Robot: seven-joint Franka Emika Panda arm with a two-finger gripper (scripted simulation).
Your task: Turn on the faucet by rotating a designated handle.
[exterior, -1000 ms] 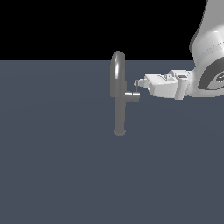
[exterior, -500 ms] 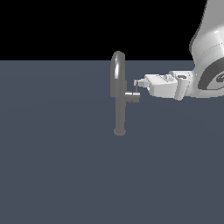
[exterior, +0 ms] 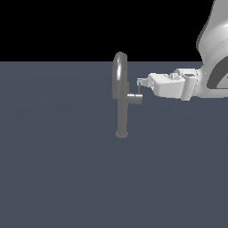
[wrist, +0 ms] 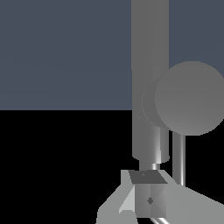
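Faucet (exterior: 120, 95) is standing upright on the worktop (exterior: 58, 169), handle (exterior: 135, 98) jutting toward the tool (exterior: 140, 83). Tool is holding position at the lever rod (exterior: 139, 89) since a second ago; handle unturned. Whether it is clenching, I cannot tell.

You are seeing the gripper (exterior: 140, 82) tilting slightly, its tip now by the thin lever rod above the handle (exterior: 135, 99). The shift is barely visible.
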